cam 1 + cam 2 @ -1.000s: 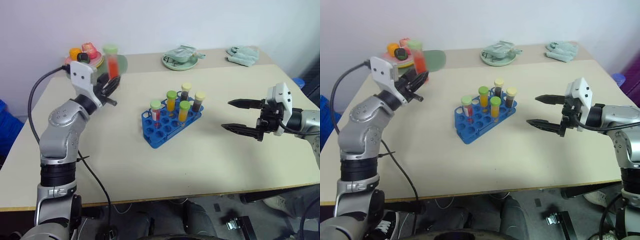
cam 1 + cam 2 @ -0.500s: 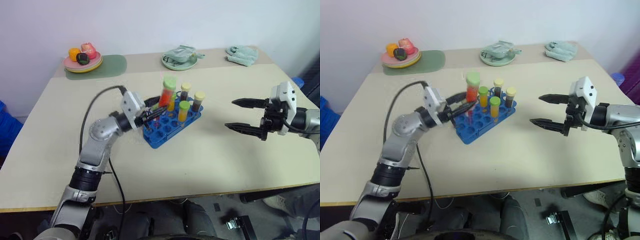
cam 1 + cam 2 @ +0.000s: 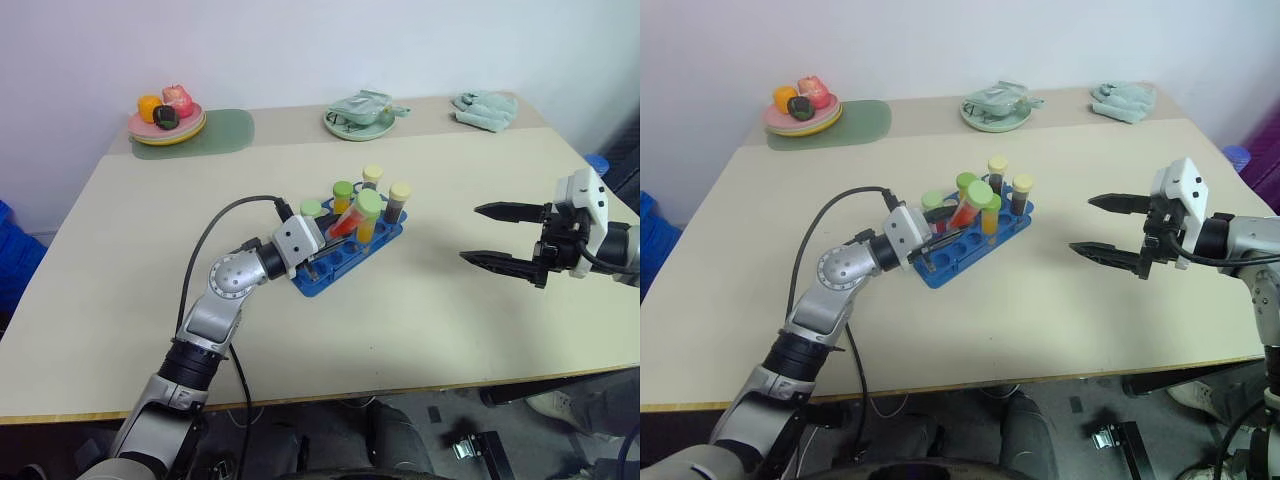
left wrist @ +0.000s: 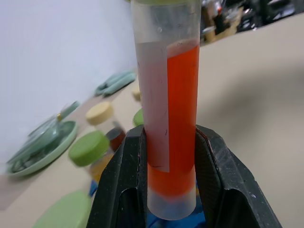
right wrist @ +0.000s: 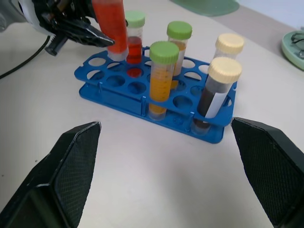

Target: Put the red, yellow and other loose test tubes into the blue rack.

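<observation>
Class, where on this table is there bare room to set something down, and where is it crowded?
Bare: the near table between the blue rack and front edge, and between rack and right gripper. Crowded: the rack, where the left gripper holds a red test tube.

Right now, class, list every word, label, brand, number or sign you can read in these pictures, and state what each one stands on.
No readable text anywhere.
White label on the red test tube held in the left end effector: blank, with only faint marks along its edge.
White label on a dark brown test tube in the blue rack: blank.
</observation>
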Robot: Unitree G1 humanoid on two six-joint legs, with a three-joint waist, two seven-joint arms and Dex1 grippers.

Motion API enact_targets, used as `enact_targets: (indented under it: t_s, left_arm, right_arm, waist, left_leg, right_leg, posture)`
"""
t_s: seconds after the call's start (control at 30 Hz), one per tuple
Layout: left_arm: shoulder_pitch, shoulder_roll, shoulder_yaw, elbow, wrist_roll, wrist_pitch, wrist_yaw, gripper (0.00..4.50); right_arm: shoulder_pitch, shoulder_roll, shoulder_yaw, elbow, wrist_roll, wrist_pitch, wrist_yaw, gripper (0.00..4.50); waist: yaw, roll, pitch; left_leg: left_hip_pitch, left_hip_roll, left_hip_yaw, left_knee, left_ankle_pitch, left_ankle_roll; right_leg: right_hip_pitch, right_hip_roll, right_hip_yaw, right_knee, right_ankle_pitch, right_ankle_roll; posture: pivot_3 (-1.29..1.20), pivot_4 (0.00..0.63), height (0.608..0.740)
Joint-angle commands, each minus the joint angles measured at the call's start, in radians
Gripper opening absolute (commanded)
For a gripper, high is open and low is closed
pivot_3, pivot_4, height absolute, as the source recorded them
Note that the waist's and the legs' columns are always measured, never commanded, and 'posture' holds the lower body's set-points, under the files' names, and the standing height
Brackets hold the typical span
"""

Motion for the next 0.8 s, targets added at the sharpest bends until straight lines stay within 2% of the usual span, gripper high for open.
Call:
enact_targets:
  t_s: [0.03,0.43,0.8]
  left_arm:
    - [0.01,-0.001,-0.006,-0.014,0.019,-0.036,0.019,0.78]
    - [0.088,-0.023,-0.025,-0.054,0.027,0.006,0.045,0.78]
    - [0.088,-0.09,-0.012,0.01,-0.017,0.04,0.063,0.78]
  right_arm:
    - [0.0,-0.022,-0.035,-0.033,0.02,0.005,0.003,4.5]
    - [-0.002,-0.028,-0.036,-0.031,0.013,0.009,0.01,4.5]
    - [-0.006,-0.037,-0.042,-0.039,0.014,0.015,0.01,4.5]
  waist:
    - [0.0,0.0,0.0]
    - [0.0,0.002,0.006]
    - [-0.001,0.002,0.007]
  left_leg:
    - [0.0,0.0,0.0,0.0,0.0,0.0]
    - [0.0,0.0,0.0,0.0,0.0,0.0]
    - [0.0,0.0,0.0,0.0,0.0,0.0]
  right_leg:
    - [0.0,0.0,0.0,0.0,0.0,0.0]
    - [0.0,0.0,0.0,0.0,0.0,0.0]
    - [0.0,0.0,0.0,0.0,0.0,0.0]
  posture:
    - [0.0,0.15,0.74]
    - [0.0,0.15,0.74]
    - [0.0,0.15,0.74]
